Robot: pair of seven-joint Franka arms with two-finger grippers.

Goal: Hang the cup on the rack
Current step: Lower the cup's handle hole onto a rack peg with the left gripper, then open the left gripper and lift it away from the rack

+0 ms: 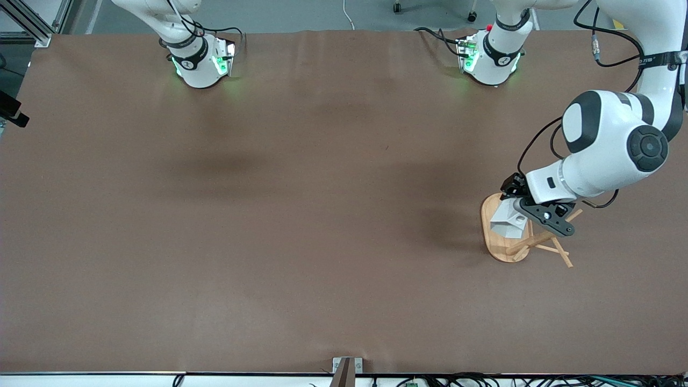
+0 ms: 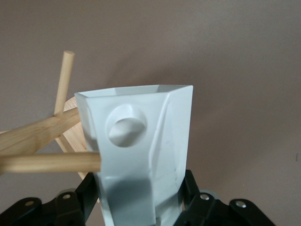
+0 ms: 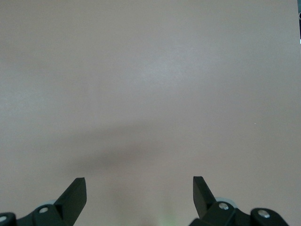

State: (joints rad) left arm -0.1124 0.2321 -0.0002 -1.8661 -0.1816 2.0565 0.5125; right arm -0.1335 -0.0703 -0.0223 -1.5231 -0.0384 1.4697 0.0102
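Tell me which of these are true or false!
1. The left end effector holds the small white faceted cup. True.
2. The cup stands on the brown table. False: it is held over the light bamboo rack with thin pegs.
3. The right end effector grips a spoon. False: it is open, holding nothing, over bare table.
4. The rack stands toward the left arm's end of the table. True.
5. A peg shows beside the cup. True.

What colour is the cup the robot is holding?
The cup is plain matte white, with no pattern. It shows best in the left wrist view.
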